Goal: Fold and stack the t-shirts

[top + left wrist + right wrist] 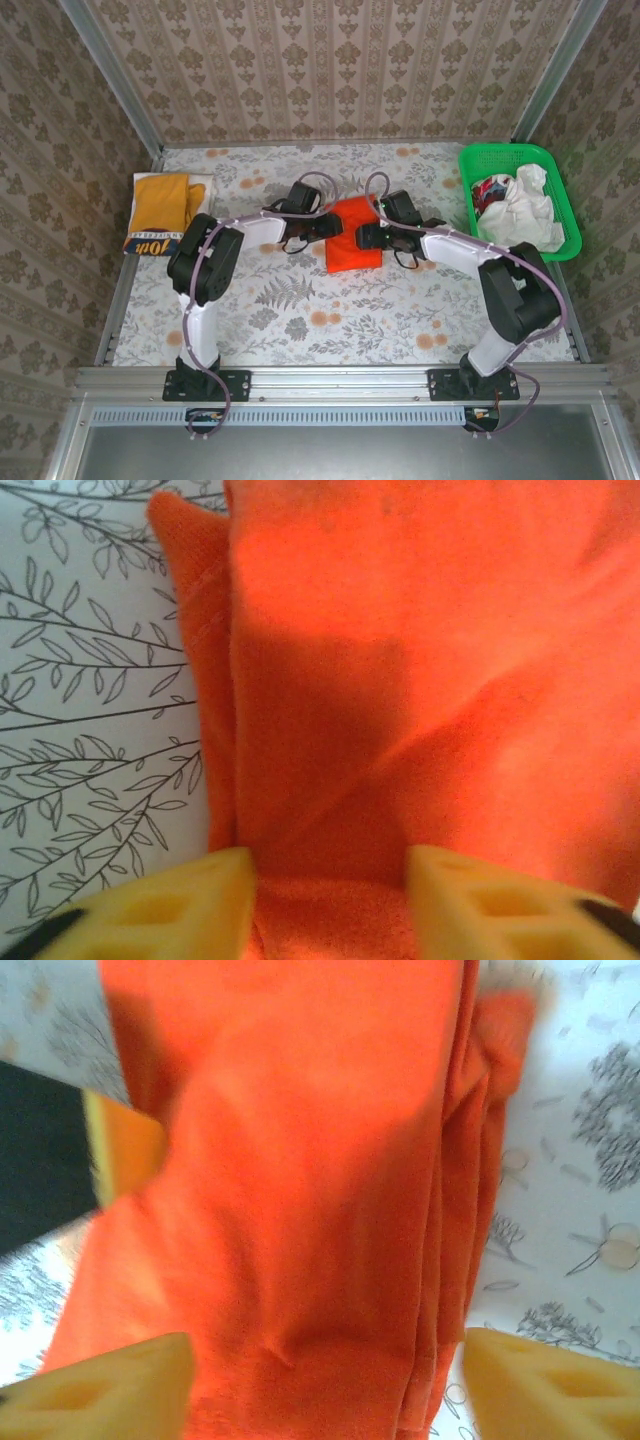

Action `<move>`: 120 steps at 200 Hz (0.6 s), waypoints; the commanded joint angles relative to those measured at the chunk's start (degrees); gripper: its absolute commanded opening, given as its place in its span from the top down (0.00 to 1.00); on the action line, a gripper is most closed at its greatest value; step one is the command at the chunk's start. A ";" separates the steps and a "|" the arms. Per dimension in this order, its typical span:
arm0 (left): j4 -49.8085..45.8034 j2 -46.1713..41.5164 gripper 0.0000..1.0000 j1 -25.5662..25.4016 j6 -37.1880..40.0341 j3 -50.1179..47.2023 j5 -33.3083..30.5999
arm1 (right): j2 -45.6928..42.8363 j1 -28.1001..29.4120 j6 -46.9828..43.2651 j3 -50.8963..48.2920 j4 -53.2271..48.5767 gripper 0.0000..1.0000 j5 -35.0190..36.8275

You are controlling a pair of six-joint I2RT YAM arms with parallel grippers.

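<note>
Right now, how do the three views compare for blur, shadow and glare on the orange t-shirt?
Top external: even light, sharp, no glare on the orange t-shirt. Left wrist: a dark block of shadow lies across the shirt's middle, while the leaf-print table beside it is fairly crisp. Right wrist: the softest view, with the shirt's edges and the table print smeared, and a shadow at the upper left.

From left wrist cam I get mostly orange-red t-shirt point(430, 680), cloth fairly smooth, one soft diagonal crease across it. Narrow folded strip point(200, 650) with stitched seam runs down shirt's left edge, rounded tip at far end. Left of that, table cover point(90, 730), white with dark leaf line-drawings. Left gripper point(330, 905) at near edge, yellow fingers point(170, 910) standing apart, shirt lying in gap between them. Blocky shadow on cloth just beyond fingers.
</note>
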 commanded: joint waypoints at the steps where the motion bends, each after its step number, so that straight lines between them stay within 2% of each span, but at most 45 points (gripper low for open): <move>1: -2.64 -4.21 0.37 -0.46 2.48 -1.50 -5.89 | -1.45 -2.49 3.49 0.17 2.90 0.14 0.97; 17: -1.96 -7.05 0.28 -0.85 3.94 -3.05 -8.87 | 0.52 -4.42 7.05 1.43 1.50 0.12 1.13; 27: -0.61 -8.72 0.17 -0.85 3.75 -4.73 -9.21 | 2.25 -5.49 9.20 3.28 -0.96 0.12 -0.34; 34: 0.50 -9.84 0.06 -0.85 3.15 -6.15 -9.21 | 3.83 -6.14 10.54 4.81 -2.75 0.13 -1.75; 43: 1.78 -10.87 0.01 -0.85 2.15 -7.73 -8.41 | 5.57 -6.48 10.68 5.96 -3.37 0.19 -4.86; 61: 2.29 -11.69 0.00 -0.85 -0.38 -9.23 -6.20 | 8.57 -6.58 11.05 7.10 -3.01 0.28 -8.03; 91: 7.70 -9.84 0.00 -0.98 -6.28 -12.07 -1.41 | 12.91 -6.52 11.02 8.52 -2.41 0.35 -11.28; 107: 9.22 -8.32 0.00 -1.28 -7.33 -12.14 -0.10 | 14.71 -6.42 11.22 9.19 -1.99 0.38 -13.42; 120: 9.63 -7.48 0.00 -1.59 -7.47 -11.59 0.97 | 15.67 -6.31 11.31 9.23 -1.50 0.46 -14.32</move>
